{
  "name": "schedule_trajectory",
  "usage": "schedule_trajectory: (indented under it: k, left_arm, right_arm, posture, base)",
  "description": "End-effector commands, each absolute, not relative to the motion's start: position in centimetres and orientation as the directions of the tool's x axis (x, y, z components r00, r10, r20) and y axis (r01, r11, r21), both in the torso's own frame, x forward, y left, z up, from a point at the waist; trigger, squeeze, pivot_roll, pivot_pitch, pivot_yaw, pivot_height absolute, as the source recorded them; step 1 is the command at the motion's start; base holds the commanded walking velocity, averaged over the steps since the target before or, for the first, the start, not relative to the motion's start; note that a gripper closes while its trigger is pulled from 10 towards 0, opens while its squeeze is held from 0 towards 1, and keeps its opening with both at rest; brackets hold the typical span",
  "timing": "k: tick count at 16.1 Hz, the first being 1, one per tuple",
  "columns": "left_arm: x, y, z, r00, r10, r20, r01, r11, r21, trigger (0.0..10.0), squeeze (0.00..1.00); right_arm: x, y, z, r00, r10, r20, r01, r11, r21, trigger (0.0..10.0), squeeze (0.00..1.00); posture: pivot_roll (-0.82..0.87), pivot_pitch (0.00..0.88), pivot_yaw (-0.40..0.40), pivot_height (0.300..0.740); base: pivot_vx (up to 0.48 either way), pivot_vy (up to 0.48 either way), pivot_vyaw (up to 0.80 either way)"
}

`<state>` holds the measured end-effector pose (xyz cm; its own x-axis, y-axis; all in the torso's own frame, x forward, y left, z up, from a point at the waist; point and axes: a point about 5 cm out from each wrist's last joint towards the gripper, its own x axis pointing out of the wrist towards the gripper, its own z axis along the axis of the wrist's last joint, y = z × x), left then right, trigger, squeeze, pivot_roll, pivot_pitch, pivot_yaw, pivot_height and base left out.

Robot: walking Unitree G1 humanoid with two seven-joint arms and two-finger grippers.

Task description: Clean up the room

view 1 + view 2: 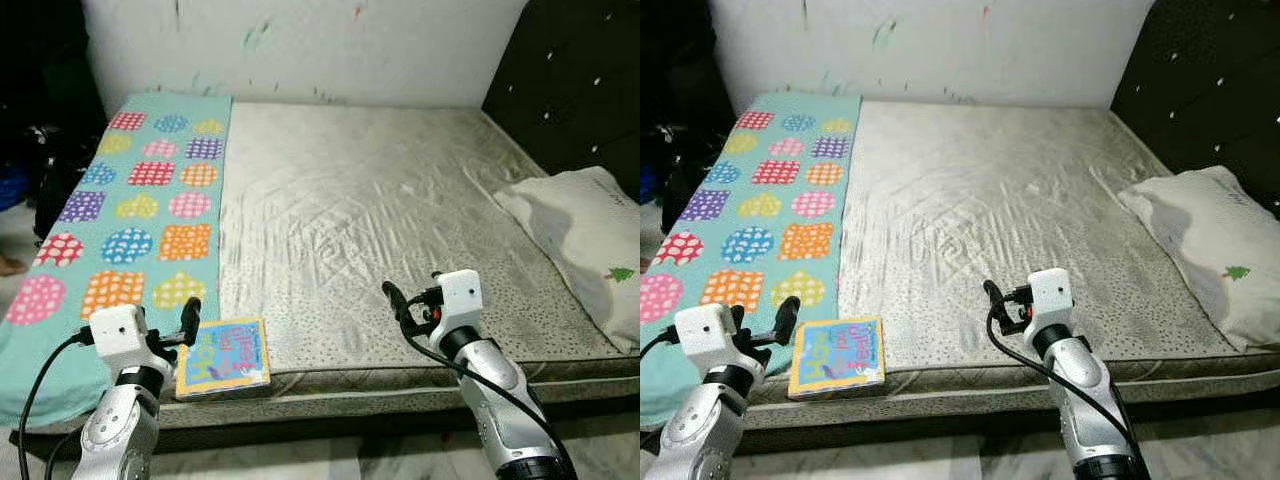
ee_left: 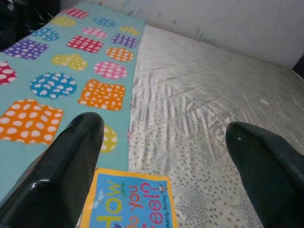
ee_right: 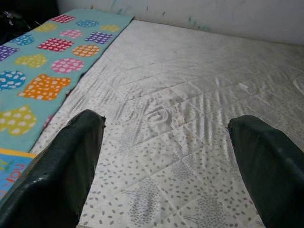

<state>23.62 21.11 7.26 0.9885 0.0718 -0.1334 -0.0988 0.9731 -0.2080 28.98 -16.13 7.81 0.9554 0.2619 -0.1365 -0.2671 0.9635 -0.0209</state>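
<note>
A children's book [image 1: 223, 357] titled "How do you feel?" lies flat at the near edge of the bed, where the teal blanket meets the bare mattress. My left gripper [image 1: 182, 325] hovers just left of the book, open, with nothing between its fingers; in the left wrist view the book [image 2: 128, 199] lies below the two spread fingers [image 2: 71, 161]. My right gripper [image 1: 400, 300] is open over the bare mattress [image 1: 380, 200] near the front edge, right of the book, holding nothing.
A teal blanket [image 1: 140, 200] with colourful dotted patches covers the bed's left strip. A white pillow [image 1: 590, 240] lies at the right edge, below a dark padded headboard [image 1: 580, 80]. A white wall runs behind the bed. Dark clutter [image 1: 50, 170] stands on the floor at the left.
</note>
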Motion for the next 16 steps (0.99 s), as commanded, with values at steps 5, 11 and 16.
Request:
schedule_trajectory:
  k: [5, 11, 16]
  left_arm:
    - [23.85, 20.68, 7.76, 0.994, 0.042, -0.104, -0.065, 0.971, -0.23, 10.0, 0.0]
    - [23.9, 20.67, 7.69, 0.994, 0.038, -0.104, -0.061, 0.969, -0.238, 10.0, 0.0]
    - [23.97, 20.6, 7.7, 0.994, 0.033, -0.102, -0.057, 0.969, -0.24, 10.0, 0.0]
  right_arm:
    - [29.08, -16.53, 8.05, 0.958, 0.256, -0.133, -0.262, 0.964, -0.037, 10.0, 0.0]
    - [29.14, -16.49, 8.03, 0.958, 0.252, -0.135, -0.258, 0.965, -0.033, 10.0, 0.0]
    - [29.2, -16.46, 8.06, 0.958, 0.253, -0.134, -0.26, 0.965, -0.034, 10.0, 0.0]
  posture:
    - [-0.09, 0.0, -0.062, 0.74]
    - [-0.09, 0.0, -0.06, 0.74]
    - [-0.09, 0.0, -0.06, 0.74]
  base:
    - [0.0, 0.0, 0.0]
    - [0.0, 0.0, 0.0]
    - [0.162, 0.0, 0.0]
